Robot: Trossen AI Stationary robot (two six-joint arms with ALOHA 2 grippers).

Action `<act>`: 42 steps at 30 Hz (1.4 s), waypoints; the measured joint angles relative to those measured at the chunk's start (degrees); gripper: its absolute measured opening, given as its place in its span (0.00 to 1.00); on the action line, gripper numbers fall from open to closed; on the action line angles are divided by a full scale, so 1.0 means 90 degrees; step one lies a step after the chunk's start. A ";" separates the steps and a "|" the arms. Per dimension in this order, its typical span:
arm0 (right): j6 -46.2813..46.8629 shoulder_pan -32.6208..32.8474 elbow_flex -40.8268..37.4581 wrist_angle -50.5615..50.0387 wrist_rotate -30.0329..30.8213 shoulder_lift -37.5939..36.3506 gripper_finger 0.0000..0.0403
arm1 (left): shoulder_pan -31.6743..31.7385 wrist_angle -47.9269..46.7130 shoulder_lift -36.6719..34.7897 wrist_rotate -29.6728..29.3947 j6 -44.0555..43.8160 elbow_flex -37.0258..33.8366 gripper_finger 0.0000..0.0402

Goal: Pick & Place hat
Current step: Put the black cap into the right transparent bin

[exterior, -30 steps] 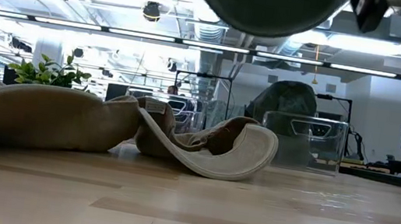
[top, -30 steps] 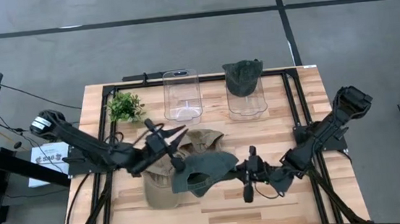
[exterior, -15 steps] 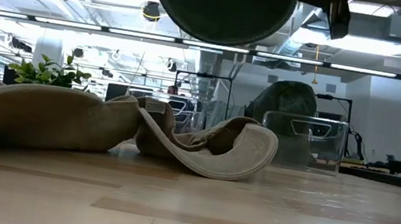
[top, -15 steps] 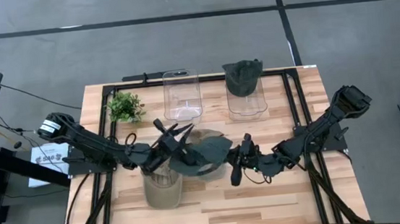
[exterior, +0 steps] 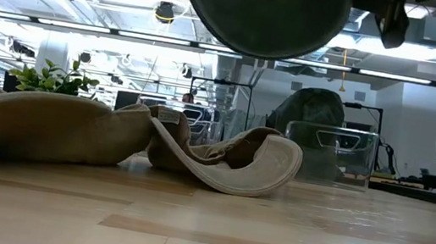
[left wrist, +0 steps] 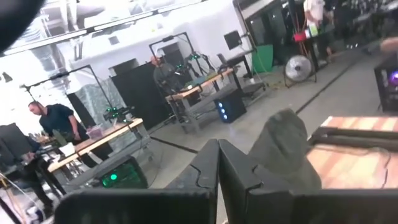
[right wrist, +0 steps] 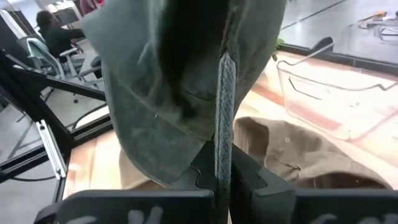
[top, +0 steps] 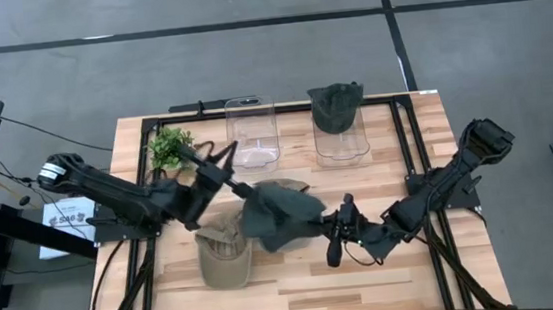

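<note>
The right tool holds one green hat (top: 280, 215) above the middle of the counter (top: 427, 152). The right tool (top: 335, 232) is clamped on the hat's edge: in the right wrist view its fingers (right wrist: 219, 163) press together on a stitched rim, with the cloth hanging in front. The left tool (top: 243, 192) does not hold the hat; in the left wrist view its fingers (left wrist: 219, 167) stand together, with no cloth between them. In the low view the hat (exterior: 261, 12) hangs clear of the counter.

Two tan hats lie below it: one (top: 225, 252) near the front edge, the other (top: 294, 186) partly hidden under the green hat. At the back stand two clear bins; the left bin (top: 251, 132) holds nothing visible, the right bin (top: 341, 137) carries a dark hat (top: 336, 106). One plant (top: 171, 145) stands left of the bins.
</note>
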 joint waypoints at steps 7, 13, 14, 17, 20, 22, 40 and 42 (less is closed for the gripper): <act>0.0095 0.0025 0.0000 -0.0136 0.0239 0.0000 0.00 | -0.0246 0.0002 -0.0282 0.0697 -0.0895 0.0000 0.02; 0.0012 -0.0072 0.0000 -0.0036 0.0348 0.0000 0.00 | -0.0666 -0.0014 0.0056 0.2367 -0.1517 0.0000 0.02; 0.0012 -0.0075 0.0000 -0.0017 0.0351 0.0000 0.00 | -0.0672 -0.0018 0.0121 0.2630 -0.1516 0.0000 0.02; -0.0005 -0.0114 0.0000 0.0105 0.0338 0.0000 0.00 | -0.0619 -0.0009 0.0369 0.3428 -0.1196 0.0000 0.02; -0.0014 -0.0103 0.0000 0.0163 0.0326 0.0000 0.00 | -0.0478 -0.0008 0.0620 0.3672 -0.0844 0.0013 0.02; -0.0108 -0.0099 0.0000 0.0277 0.0324 0.0000 0.00 | -0.0316 0.0003 0.0812 0.3673 -0.0691 0.0074 0.02; -0.0631 0.0077 0.0002 0.1133 0.0132 0.0689 0.00 | 0.0751 0.0148 0.1945 0.3362 0.0630 0.1183 0.02; -0.0641 0.0037 0.0002 0.1265 0.0159 0.0818 0.00 | 0.0809 0.0147 0.1945 0.3362 0.0591 0.1183 0.02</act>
